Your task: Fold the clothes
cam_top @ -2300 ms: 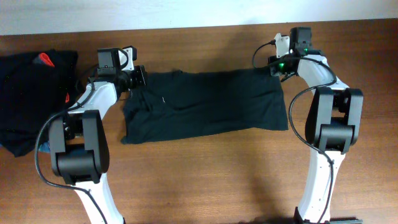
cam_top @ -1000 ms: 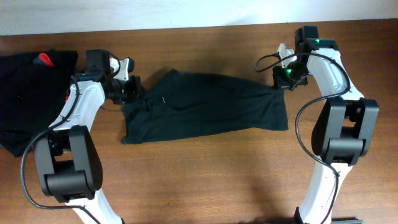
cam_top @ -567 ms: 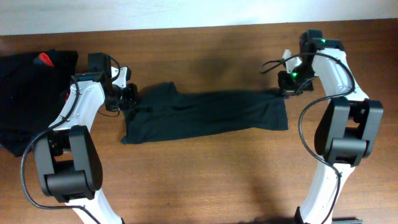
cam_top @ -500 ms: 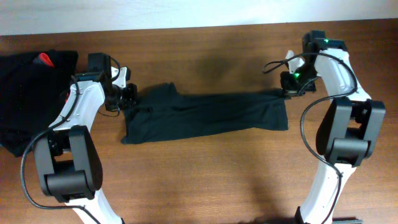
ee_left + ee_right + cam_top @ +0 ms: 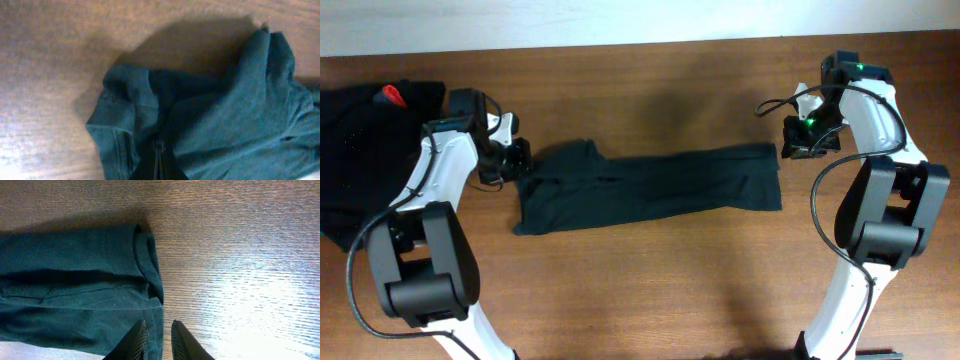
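Pinching shirt (image 5: 650,185) left end with left gripper (image 5: 517,160), right gripper (image 5: 802,140) slightly spread over shirt right edge, shirt flat in long band on table (image 5: 650,290), black pile (image 5: 365,160) left of shirt.

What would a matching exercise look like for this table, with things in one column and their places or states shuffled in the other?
Things:
1. black shirt
2. pile of dark clothes
3. left jaws
4. right jaws

Places or states:
A. slightly parted beside the shirt's hem
B. heaped at the left edge of the table
C. lying as a long strip mid-table
D. shut on the shirt's bunched end

Pairs: 1-C, 2-B, 3-D, 4-A
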### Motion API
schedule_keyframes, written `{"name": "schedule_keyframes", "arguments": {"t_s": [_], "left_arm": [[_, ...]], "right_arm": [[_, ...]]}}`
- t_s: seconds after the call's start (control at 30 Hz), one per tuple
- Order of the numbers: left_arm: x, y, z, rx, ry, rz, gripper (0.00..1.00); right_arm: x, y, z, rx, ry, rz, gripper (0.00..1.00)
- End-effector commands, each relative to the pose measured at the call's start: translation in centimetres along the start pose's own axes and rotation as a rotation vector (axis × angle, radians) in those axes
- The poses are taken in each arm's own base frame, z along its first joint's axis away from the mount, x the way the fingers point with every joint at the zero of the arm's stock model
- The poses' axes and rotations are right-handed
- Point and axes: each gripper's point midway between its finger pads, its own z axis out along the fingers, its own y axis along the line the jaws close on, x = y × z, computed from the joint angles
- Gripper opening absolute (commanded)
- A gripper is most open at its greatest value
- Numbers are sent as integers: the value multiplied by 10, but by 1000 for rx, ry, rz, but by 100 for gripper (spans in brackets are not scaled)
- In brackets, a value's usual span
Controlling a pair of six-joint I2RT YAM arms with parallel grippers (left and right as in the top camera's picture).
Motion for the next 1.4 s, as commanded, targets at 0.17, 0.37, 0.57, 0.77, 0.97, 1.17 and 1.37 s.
{"name": "schedule_keyframes", "arguments": {"t_s": [0.17,0.37,0.57,0.77,0.97,1.17,1.37], "left_arm": [[32,-28,-13,156,124,-34,0],[33,-29,-13,157,126,-32,0],[20,-24,-12,137,75,-13,24],[-41,-38,-20,190,-169,84,48],[-64,-54,-23,214,-267,152,54],[-55,-67,-5,224,-220,171,54],[-35,-68,26,225,-118,141,54]], "right_arm": [[-2,0,-17,14,-39,-4,23],[-1,3,-17,3,-36,-5,24],[-2,15,-16,-38,-41,-61,24],[-5,36,-13,-52,-41,-132,27],[-5,39,-12,-52,-42,-140,27],[-5,39,-12,-52,-42,-139,27],[-5,39,-12,-52,-42,-139,27]]}}
